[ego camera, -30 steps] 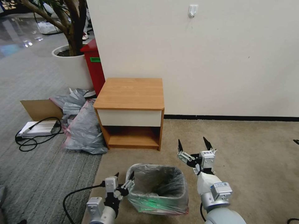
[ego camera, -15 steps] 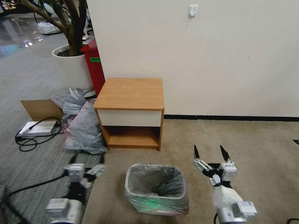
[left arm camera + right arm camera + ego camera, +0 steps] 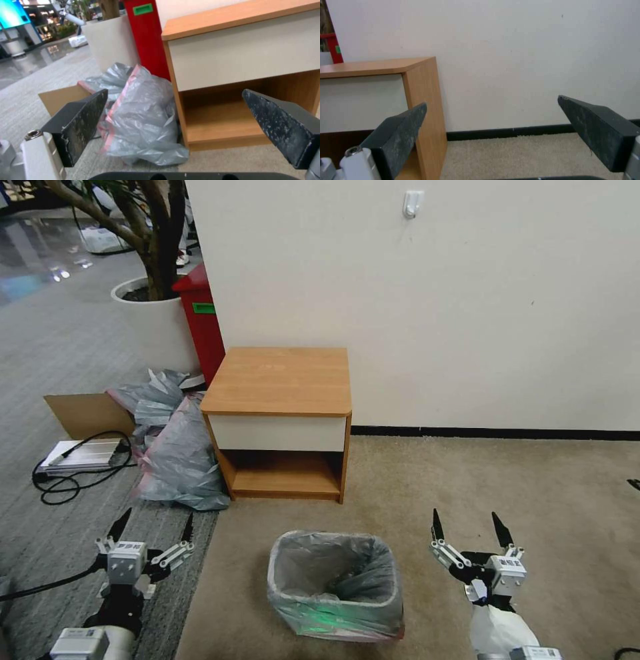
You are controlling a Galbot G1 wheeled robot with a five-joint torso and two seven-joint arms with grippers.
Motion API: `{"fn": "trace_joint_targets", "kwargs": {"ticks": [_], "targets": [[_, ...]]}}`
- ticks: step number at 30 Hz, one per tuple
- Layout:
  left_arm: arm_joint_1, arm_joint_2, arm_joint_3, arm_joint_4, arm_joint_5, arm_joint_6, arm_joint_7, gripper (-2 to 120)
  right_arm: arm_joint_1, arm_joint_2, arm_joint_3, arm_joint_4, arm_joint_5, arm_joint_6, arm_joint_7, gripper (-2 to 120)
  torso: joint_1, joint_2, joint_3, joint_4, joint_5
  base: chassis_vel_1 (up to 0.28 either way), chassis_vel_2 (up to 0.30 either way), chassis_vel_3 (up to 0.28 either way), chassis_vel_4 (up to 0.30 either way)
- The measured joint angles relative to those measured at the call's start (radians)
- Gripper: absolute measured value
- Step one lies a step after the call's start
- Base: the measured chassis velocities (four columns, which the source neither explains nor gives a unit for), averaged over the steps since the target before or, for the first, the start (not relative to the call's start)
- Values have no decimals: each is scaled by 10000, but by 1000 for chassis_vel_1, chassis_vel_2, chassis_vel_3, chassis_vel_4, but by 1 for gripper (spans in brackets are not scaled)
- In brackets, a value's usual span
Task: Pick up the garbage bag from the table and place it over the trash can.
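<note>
A: Where is the garbage bag (image 3: 337, 573) at this moment?

B: It lines the trash can (image 3: 335, 620). Its grey plastic is folded over the rolled rim on all 4 sides, and a pink edge shows at the low right corner of the can. The can stands on the beige carpet (image 3: 533, 493), in front of the nightstand (image 3: 280, 380) and apart from it.

A: And the nightstand itself?

B: Its wooden top is bare. It stands against the white wall (image 3: 467, 300), and the lower shelf is open under the white drawer front.

A: What do the 2 grippers do?

B: The left gripper (image 3: 153, 527) hangs to the left of the trash can, over the grey carpet (image 3: 67, 553). Its 2 black fingers (image 3: 83, 120) are spread wide and hold nothing. The right gripper (image 3: 468, 528) is to the right of the can, also spread wide and with nothing between its fingers (image 3: 603, 130). Neither one touches the bag or the can.

A: What lies to the left of the nightstand?

B: A heap of grey-pink plastic bags (image 3: 177, 453) leans at its left side. Behind the heap are a cardboard sheet (image 3: 83, 413), a red box (image 3: 203, 327) and a white planter (image 3: 150, 323).
</note>
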Motion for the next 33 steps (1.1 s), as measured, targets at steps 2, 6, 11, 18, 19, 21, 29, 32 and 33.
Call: {"fn": "trace_joint_targets", "kwargs": {"ticks": [2,6,11,18,19,21,29,32,33], "targets": [[-8,0,10,0,-2,4,0,100,5,0,-2,0,-2,-7,1,100,0,0,0,0,0,0,0,0,0],[-16,1,24,0,-9,11,-5,100,12,-1,-8,0,-3,-24,1,100,0,0,0,0,0,0,0,0,0],[-22,3,33,1,-15,18,-15,100,19,-3,-11,0,-3,-36,3,100,0,0,0,0,0,0,0,0,0],[-29,7,44,5,-25,27,-32,100,26,-5,-17,1,-3,-47,7,100,0,0,0,0,0,0,0,0,0],[-29,7,45,6,-27,27,-34,100,27,-5,-17,2,-3,-48,7,100,0,0,0,0,0,0,0,0,0],[-31,7,47,7,-30,30,-35,100,29,-6,-19,3,-3,-52,7,100,0,0,0,0,0,0,0,0,0],[-35,8,52,12,-34,35,-38,100,29,-6,-23,7,-2,-57,7,100,0,0,0,0,0,0,0,0,0],[-36,8,55,15,-37,36,-41,100,29,-6,-23,8,-1,-59,7,100,0,0,0,0,0,0,0,0,0],[-38,8,57,17,-38,38,-42,100,29,-6,-23,9,0,-61,7,100,0,0,0,0,0,0,0,0,0]]}}
